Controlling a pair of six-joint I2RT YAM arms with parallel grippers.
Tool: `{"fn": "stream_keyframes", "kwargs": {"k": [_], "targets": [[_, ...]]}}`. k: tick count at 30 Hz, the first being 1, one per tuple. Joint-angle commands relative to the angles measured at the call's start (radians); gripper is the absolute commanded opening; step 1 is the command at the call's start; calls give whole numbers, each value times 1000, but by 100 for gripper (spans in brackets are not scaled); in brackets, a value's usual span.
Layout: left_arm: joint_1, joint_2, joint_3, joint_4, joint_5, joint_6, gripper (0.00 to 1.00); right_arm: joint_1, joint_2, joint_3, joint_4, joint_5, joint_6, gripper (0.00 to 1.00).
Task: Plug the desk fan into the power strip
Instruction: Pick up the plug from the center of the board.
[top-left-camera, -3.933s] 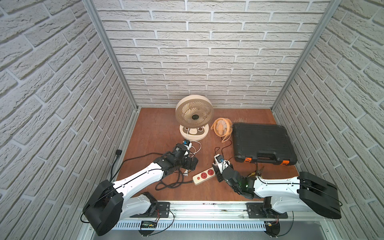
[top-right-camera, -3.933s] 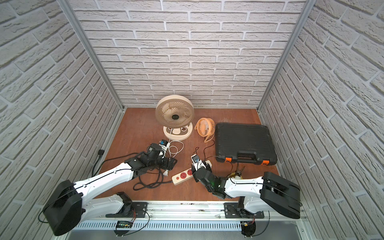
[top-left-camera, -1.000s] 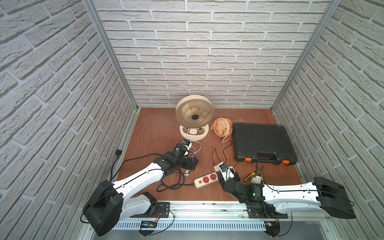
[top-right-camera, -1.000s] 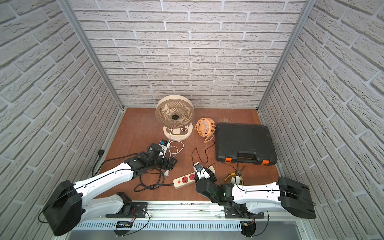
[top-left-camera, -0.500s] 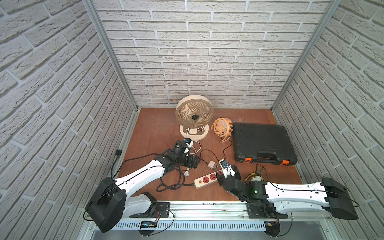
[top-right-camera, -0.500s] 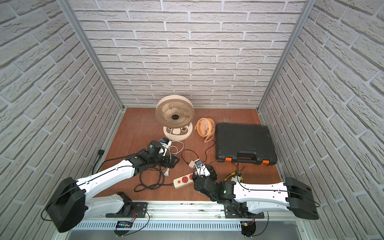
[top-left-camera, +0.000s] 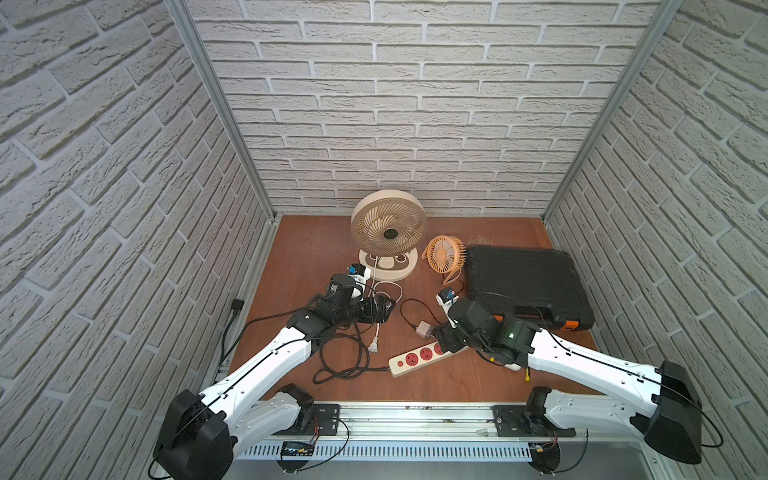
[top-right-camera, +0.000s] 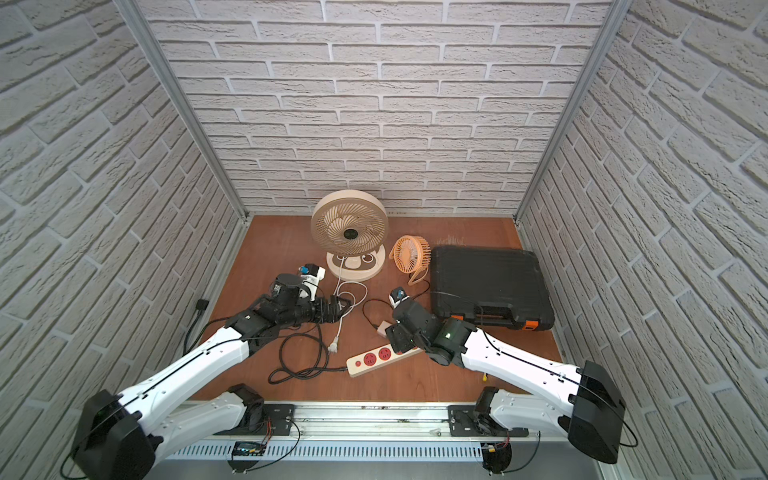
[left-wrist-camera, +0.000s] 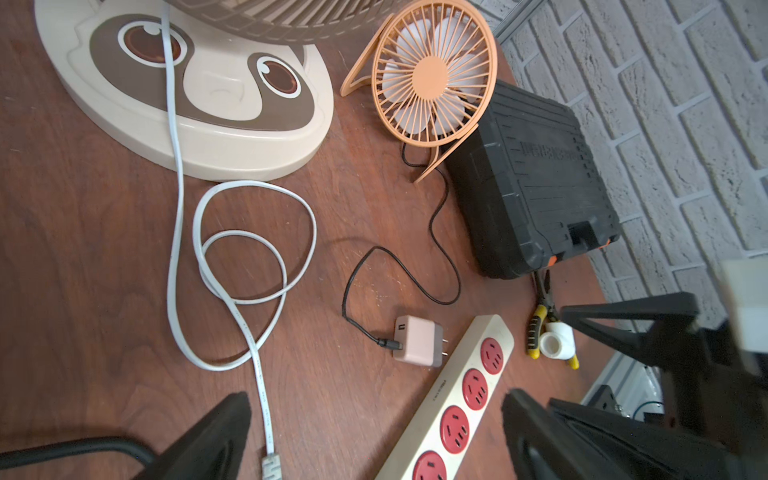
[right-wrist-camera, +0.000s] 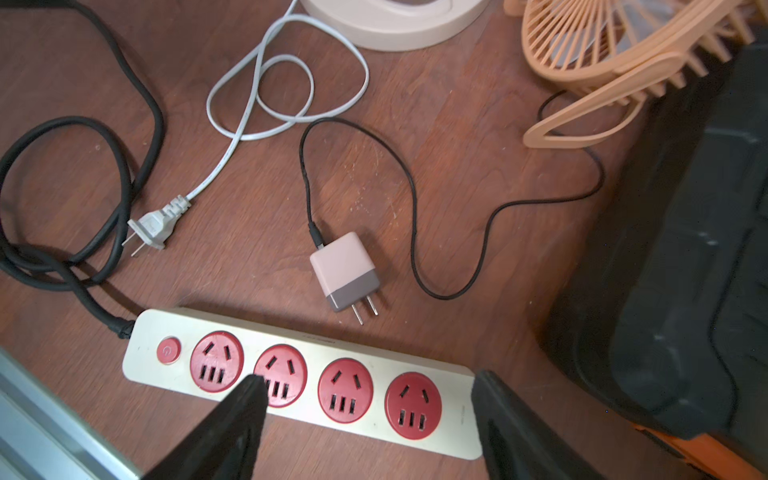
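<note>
The cream power strip (top-left-camera: 419, 355) (right-wrist-camera: 457, 411) lies near the front, red sockets up and empty. My right gripper (right-wrist-camera: 365, 378) (top-left-camera: 442, 336) hangs open just above its end sockets, holding nothing. A pink plug adapter (right-wrist-camera: 345, 266) (top-left-camera: 424, 330) lies loose beside the strip with its prongs toward it; its thin black cable runs to a small orange fan (top-left-camera: 445, 254). A large beige desk fan (top-left-camera: 388, 232) stands at the back. Its white cord ends in a white plug (right-wrist-camera: 153, 228) (top-left-camera: 374, 349) on the table. My left gripper (left-wrist-camera: 374, 399) (top-left-camera: 384, 309) is open and empty above that cord.
A black tool case (top-left-camera: 525, 282) fills the right side, close to the right arm. Yellow-handled pliers (left-wrist-camera: 538, 328) and a white pipe fitting (left-wrist-camera: 557, 340) lie near the strip's far end. The strip's thick black cord (top-left-camera: 340, 365) loops at the front left.
My right gripper has opened and let go of the pink adapter, which now lies beside the strip. The left gripper has shifted a little to the left over the white cord.
</note>
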Motion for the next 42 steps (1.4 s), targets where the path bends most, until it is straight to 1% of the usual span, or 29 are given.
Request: {"fn": "stream_keyframes", "kwargs": {"k": [1, 5, 7, 11, 16, 22, 29, 33, 35, 36, 38, 39, 42], "targets": [[16, -32, -22, -19, 33, -34, 98, -32, 78, 35, -58, -155, -92, 81], [39, -61, -43, -28, 33, -48, 98, -46, 209, 65, -39, -184, -135, 78], [42, -71, -52, -32, 31, -49, 98, -46, 269, 85, -34, -178, -148, 75], [45, -77, -68, -28, 30, -55, 98, -46, 345, 109, 12, -150, -161, 75], [46, -61, -86, 1, 39, -62, 98, -55, 409, 137, 67, -113, -191, 75], [48, -35, -86, 18, 48, -59, 98, -79, 486, 158, 93, -132, -207, 70], [59, 6, -79, 34, 76, -57, 98, -91, 530, 133, 121, -131, -208, 67], [65, 34, -69, 50, 107, -57, 98, -97, 561, 129, 154, -136, -214, 62], [67, 46, -66, 62, 122, -59, 98, -97, 567, 126, 174, -140, -219, 56], [69, 55, -66, 72, 137, -61, 98, -98, 569, 126, 182, -142, -222, 51], [81, 78, -68, 105, 185, -74, 98, -98, 559, 124, 195, -148, -226, 40], [89, 90, -72, 124, 211, -83, 98, -98, 549, 121, 203, -150, -226, 32], [103, 116, -81, 181, 275, -106, 98, -97, 491, 104, 242, -166, -222, 14]]}}
